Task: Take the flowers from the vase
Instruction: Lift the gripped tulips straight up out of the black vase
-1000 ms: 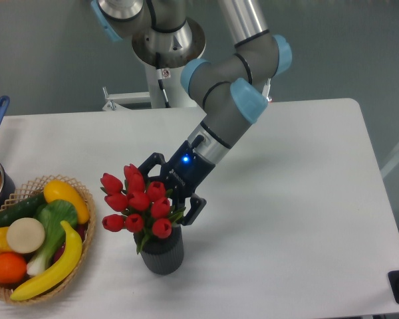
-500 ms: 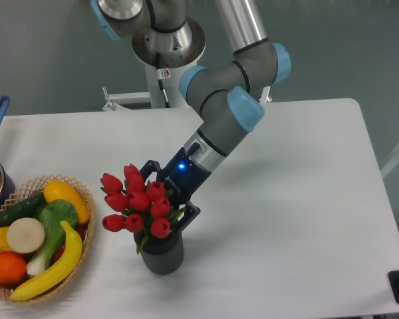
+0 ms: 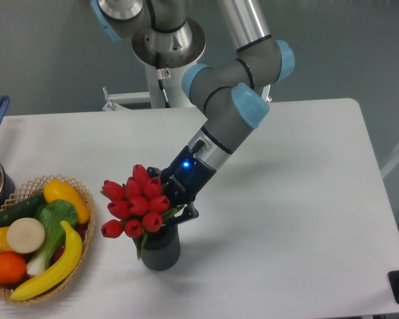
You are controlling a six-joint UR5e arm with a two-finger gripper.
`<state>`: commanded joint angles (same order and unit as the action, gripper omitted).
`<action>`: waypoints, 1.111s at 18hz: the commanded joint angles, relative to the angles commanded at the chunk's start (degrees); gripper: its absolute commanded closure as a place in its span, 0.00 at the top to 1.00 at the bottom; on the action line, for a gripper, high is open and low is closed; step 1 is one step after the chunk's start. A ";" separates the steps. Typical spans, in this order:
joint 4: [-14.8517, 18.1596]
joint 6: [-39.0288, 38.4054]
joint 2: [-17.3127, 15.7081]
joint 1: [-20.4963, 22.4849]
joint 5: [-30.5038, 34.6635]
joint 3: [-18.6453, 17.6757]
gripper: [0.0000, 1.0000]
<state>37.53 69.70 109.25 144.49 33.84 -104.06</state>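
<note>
Far to the pincer's left, a wicker basket (image 3: pixel 86 199) of toy fruit and vegetables sits on the white worktop (image 3: pixel 306 199). Closer, the red tulip bunch (image 3: pixel 136 203) presses against the pincer (image 3: pixel 175 197), which is clenched around its stems, just above the dark ribbed vase (image 3: pixel 160 248) directly below; the stems' lower ends remain inside its mouth.
</note>
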 joint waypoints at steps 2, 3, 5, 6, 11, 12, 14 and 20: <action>0.09 -0.44 -0.26 0.52 -1.40 0.09 0.02; 0.00 -1.22 -1.05 0.88 -2.54 0.18 0.02; 0.09 -3.07 -1.93 1.32 -4.74 0.61 0.03; 0.09 -4.03 -2.54 1.75 -5.27 0.96 0.03; 0.26 -11.24 -5.45 2.90 -6.68 2.81 0.05; 0.26 -11.95 -5.71 2.99 -6.94 2.99 0.05; 0.35 -14.31 -6.59 3.16 -7.03 3.95 0.05; 0.62 -20.65 -7.82 3.52 -8.61 7.03 0.08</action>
<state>38.14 49.05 101.43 148.01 25.23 -97.03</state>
